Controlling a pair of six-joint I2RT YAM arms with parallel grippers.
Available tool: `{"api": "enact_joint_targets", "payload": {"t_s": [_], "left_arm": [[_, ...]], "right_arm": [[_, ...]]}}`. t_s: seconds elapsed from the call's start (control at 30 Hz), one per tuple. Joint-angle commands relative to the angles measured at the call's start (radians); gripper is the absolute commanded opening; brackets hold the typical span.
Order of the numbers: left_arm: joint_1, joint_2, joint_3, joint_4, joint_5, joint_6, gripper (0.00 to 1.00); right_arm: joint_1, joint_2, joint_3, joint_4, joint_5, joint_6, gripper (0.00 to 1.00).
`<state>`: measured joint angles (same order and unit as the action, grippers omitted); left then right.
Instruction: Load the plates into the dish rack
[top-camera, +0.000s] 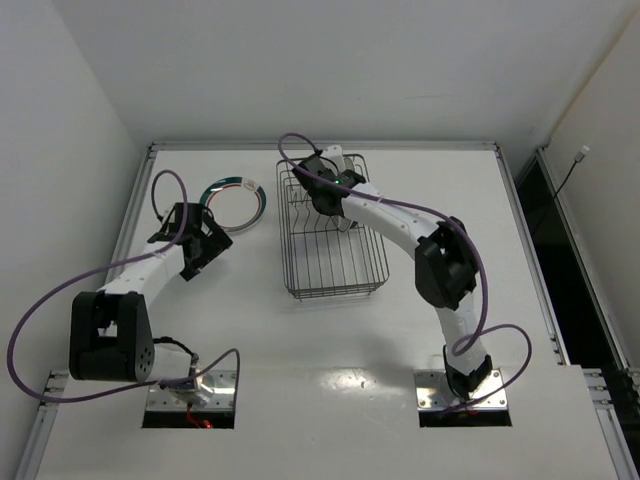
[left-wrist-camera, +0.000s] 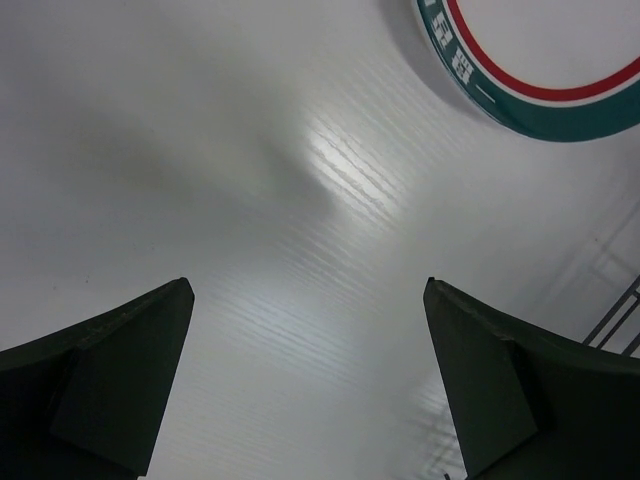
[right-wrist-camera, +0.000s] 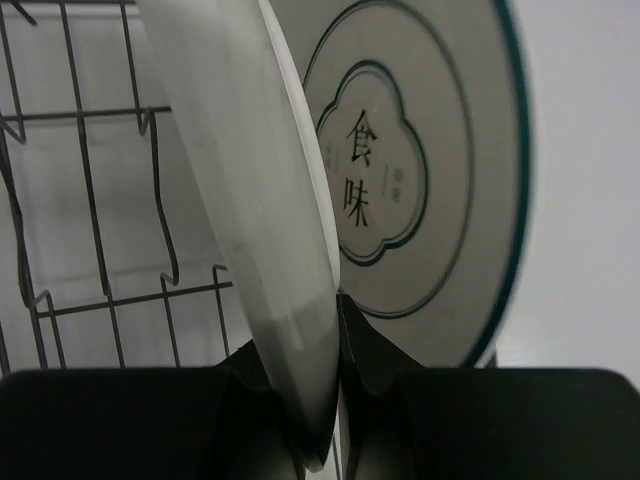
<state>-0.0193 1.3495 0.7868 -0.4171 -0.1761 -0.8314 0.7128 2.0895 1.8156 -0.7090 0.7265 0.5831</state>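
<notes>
On the white table (top-camera: 300, 350), nearest the arm bases, the left gripper (left-wrist-camera: 308, 290) hung over bare tabletop with its jaws spread wide and nothing between them. Just beyond it a plate with a dark teal rim and a thin red ring (top-camera: 236, 205) lay flat on the table, left of the dish rack (top-camera: 336, 295) and apart from it. The rack, a dark wire basket, stood lengthwise near the middle of the table. At its far end the right gripper (right-wrist-camera: 320, 370) was clamped on the upper edge of a plain-looking white plate (right-wrist-camera: 250, 180), held upright over the wire floor; whether it sat between the tines could not be told. Just behind it stood a second upright plate with a teal rim and a cloud-shaped outline around two dark characters (right-wrist-camera: 420, 180).
</notes>
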Motion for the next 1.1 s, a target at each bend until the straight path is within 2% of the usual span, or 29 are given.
{"api": "enact_joint_targets", "payload": {"t_s": [0.0, 0.07, 0.13, 0.33, 0.47, 0.57, 0.77, 0.87, 1.07], "left_arm": [[0.021, 0.02, 0.054, 0.047, -0.022, -0.008, 1.0], [0.031, 0.029, 0.066, 0.06, -0.022, -0.008, 1.0], [0.042, 0.042, 0.077, 0.07, -0.013, -0.008, 1.0], [0.076, 0.094, 0.124, 0.08, 0.015, -0.008, 1.0], [0.097, 0.115, 0.15, 0.08, 0.038, 0.002, 1.0], [0.107, 0.115, 0.16, 0.092, 0.064, 0.002, 1.0], [0.127, 0.155, 0.201, 0.106, 0.098, -0.011, 1.0], [0.148, 0.213, 0.212, 0.139, 0.188, -0.044, 1.0], [0.163, 0.313, 0.247, 0.233, 0.248, -0.081, 0.99]], "right_arm": [[-0.006, 0.02, 0.092, -0.029, -0.041, 0.029, 0.0], [-0.006, 0.03, 0.102, -0.029, -0.041, 0.038, 0.0], [-0.006, 0.03, 0.102, -0.029, -0.065, 0.038, 0.05], [-0.025, -0.006, 0.102, -0.058, -0.143, 0.047, 0.26], [-0.053, -0.017, 0.218, -0.151, -0.223, 0.014, 0.36], [-0.053, -0.037, 0.29, -0.216, -0.234, -0.012, 0.42], [-0.053, -0.155, 0.3, -0.262, -0.266, -0.045, 0.5], [-0.053, -0.242, 0.258, -0.262, -0.3, -0.054, 0.5], [-0.053, -0.474, 0.006, -0.156, -0.404, -0.077, 0.5]]}}
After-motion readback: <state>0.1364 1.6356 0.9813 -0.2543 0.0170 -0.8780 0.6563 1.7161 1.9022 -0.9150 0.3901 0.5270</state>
